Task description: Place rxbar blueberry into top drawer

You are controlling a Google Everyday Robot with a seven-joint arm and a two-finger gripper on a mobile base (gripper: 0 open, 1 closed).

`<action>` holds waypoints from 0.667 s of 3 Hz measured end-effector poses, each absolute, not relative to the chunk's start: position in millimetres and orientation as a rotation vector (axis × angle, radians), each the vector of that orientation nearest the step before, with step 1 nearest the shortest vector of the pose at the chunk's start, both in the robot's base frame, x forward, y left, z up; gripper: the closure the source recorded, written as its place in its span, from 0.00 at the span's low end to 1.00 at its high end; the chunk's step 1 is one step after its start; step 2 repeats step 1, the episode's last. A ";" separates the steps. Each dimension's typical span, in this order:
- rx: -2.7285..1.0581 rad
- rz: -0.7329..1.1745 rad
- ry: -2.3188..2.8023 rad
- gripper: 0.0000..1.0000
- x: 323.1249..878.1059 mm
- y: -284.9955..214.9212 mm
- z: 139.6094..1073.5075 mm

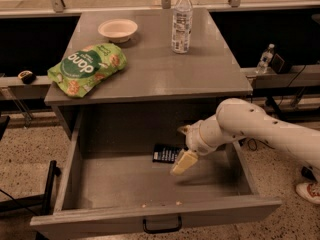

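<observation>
The blue bar [164, 154] lies flat on the floor of the open drawer [150, 216], below the desk's [150, 79] front edge, its long axis running along that edge. The pincer [182, 150] hangs spread at the bar's right end, gripping nothing; its likeliest way out is upward.

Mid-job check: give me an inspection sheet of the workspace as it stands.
Surface: grey table, its drawer pulled out in front.
Job's things: dark blue snack bar lies flat on the drawer floor, toward the back.
Clutter: green snack bag, bowl and water bottle on the table; crumbs near the drawer's front.
Grippers: tool inside the drawer, open, just above the bar's right end.
Cables: thin cable beside the right ledge.
Surroundings: small bottle on the right ledge; shoe at the right edge.
</observation>
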State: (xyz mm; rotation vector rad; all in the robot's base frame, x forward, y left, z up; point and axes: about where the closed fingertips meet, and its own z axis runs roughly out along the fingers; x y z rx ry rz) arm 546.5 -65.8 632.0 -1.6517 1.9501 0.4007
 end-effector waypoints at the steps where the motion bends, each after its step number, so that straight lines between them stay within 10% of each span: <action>1: -1.706 0.311 1.931 0.00 531.6 -85.0 665.1; 2: -1.706 0.311 1.931 0.00 531.6 -85.0 665.1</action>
